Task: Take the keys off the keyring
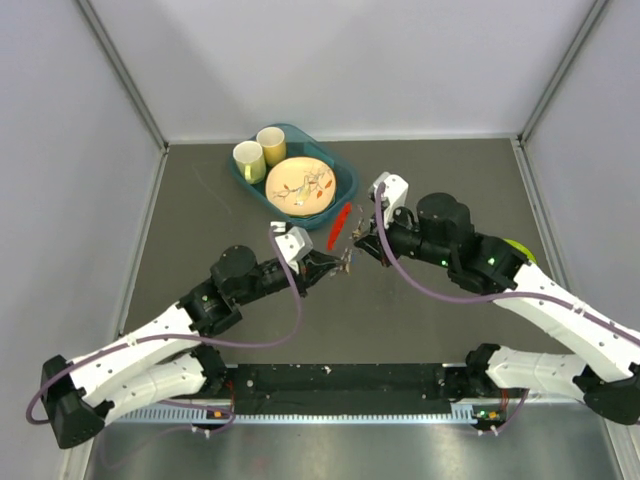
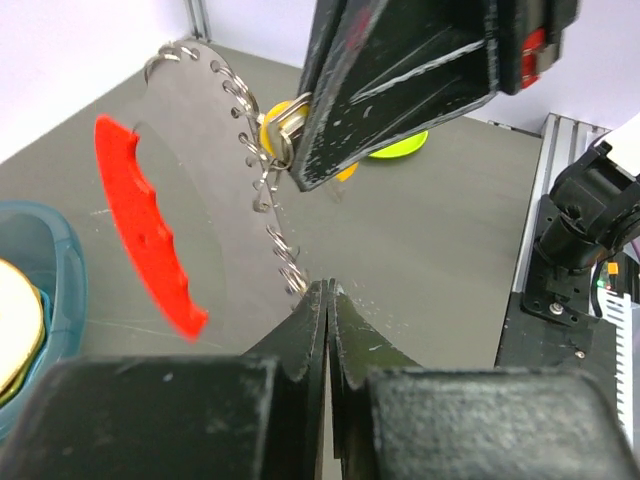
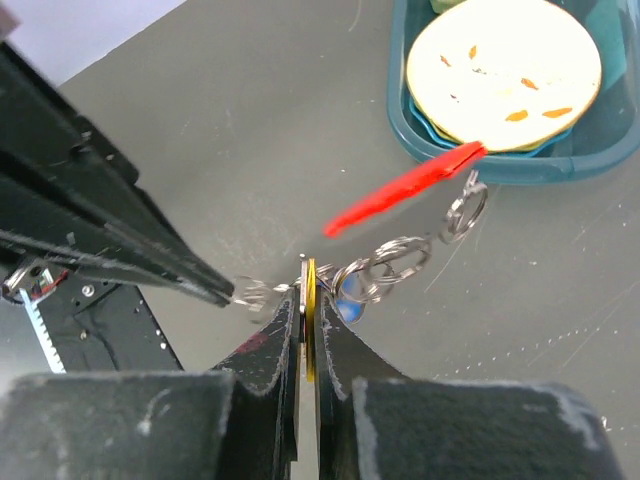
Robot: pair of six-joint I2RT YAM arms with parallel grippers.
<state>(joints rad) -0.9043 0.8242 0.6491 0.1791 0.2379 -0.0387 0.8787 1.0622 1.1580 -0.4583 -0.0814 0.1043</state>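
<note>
Right hand [image 3: 308,272] seemingly on yellow key [image 3: 311,320]

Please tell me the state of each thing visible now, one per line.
left gripper: shut on keyring's chain end.
right gripper: shut on yellow key.
keyring: pulled between both grippers.
blue key: on keyring.
cups: upright in tray.
plate: flat in tray.

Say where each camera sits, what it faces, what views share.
Top: above, behind the robot, looking down at table; left arm, right arm show.
Left wrist: on left arm, facing right jaws and red clip; own jaws pinch ring chain.
Right wrist: on right arm, facing left jaws and tray; own jaws pinch yellow key.
All share the red clip.
</note>
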